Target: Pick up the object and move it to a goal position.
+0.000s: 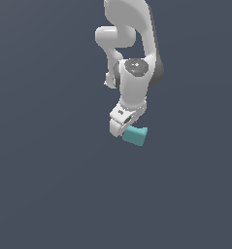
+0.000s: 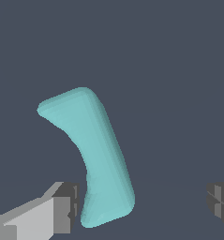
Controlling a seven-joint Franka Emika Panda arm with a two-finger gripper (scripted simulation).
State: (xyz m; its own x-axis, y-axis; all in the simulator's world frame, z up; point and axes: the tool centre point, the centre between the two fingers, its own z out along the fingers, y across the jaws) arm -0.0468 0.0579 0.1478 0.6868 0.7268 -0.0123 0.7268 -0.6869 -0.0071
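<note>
The object is a plain teal solid, elongated and slightly curved rather than cube-shaped. In the wrist view it lies between my two fingers, close against one finger, with a wide gap to the other finger. My gripper is open. In the exterior view the white arm reaches down from the top of the picture, and the gripper sits just up and to the left of the object, which sticks out toward the exterior view's right. One fingertip shows there, just left of the object; the other is hidden.
A plain dark grey-blue surface fills both views. No other objects, containers or edges show.
</note>
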